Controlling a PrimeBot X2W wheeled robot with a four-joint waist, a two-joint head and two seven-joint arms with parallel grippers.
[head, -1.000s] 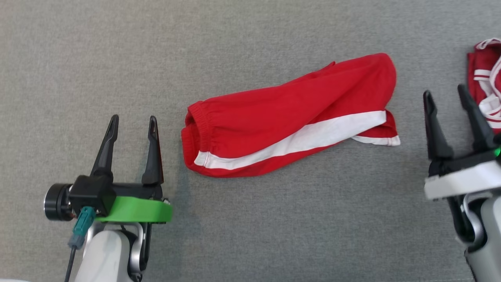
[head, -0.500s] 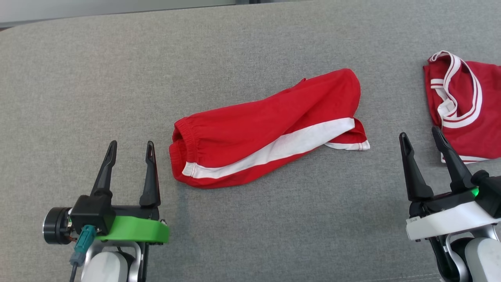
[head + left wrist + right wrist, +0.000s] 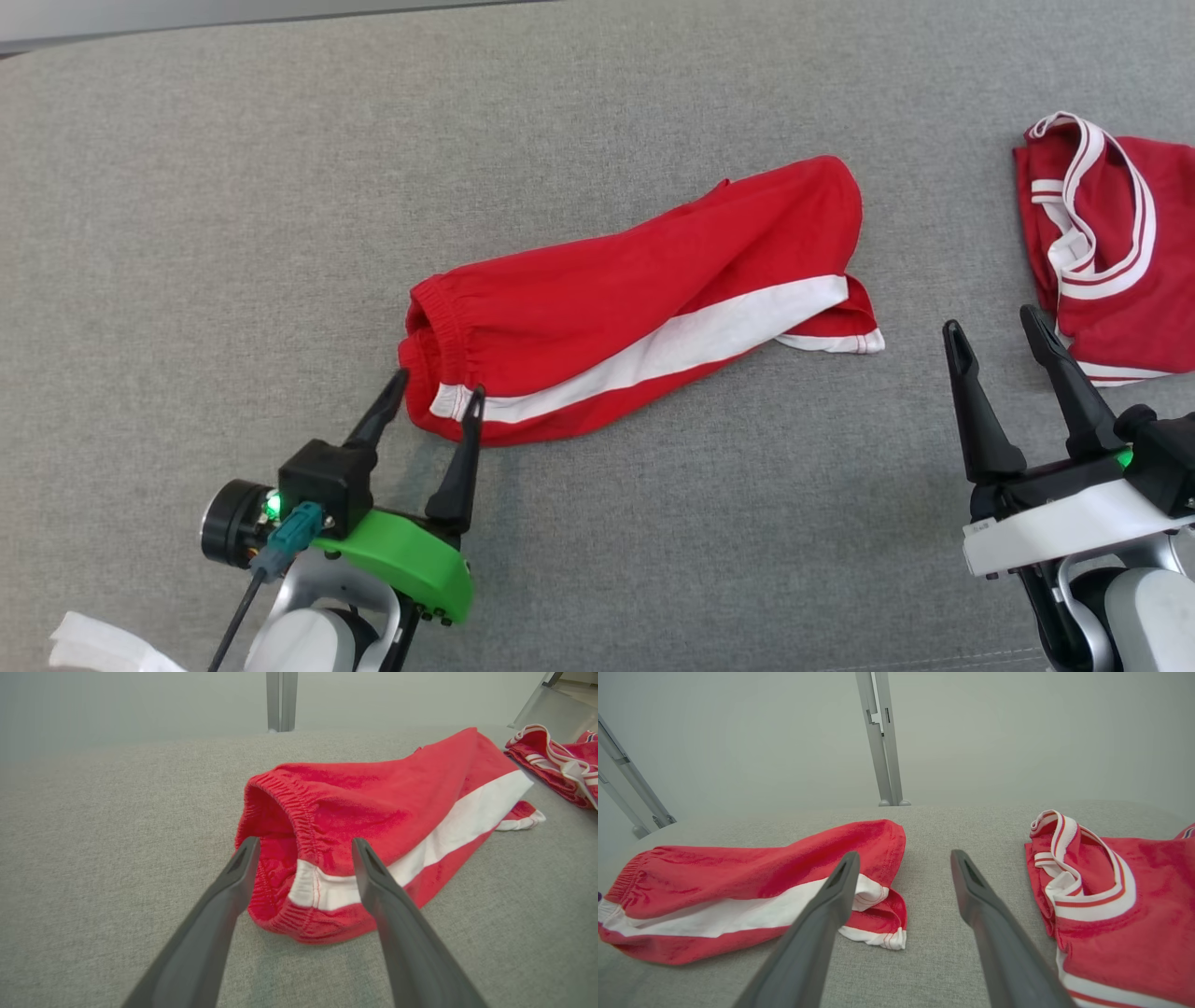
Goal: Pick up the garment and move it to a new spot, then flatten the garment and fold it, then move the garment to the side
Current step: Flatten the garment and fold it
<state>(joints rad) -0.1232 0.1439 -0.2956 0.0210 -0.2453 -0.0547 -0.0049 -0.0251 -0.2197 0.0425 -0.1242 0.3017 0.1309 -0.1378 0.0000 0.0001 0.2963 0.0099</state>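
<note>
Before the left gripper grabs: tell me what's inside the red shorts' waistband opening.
The elastic waistband of the red shorts gapes, showing only red inner fabric. Deeper in, the top layer covers everything, so the rest cannot be seen.

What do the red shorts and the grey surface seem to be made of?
Red shorts: soft matte knit, probably cotton or polyester; the cloth creases and gathers at one end. Grey surface: woven or felt-like fabric, matte, with a fine grain.
</note>
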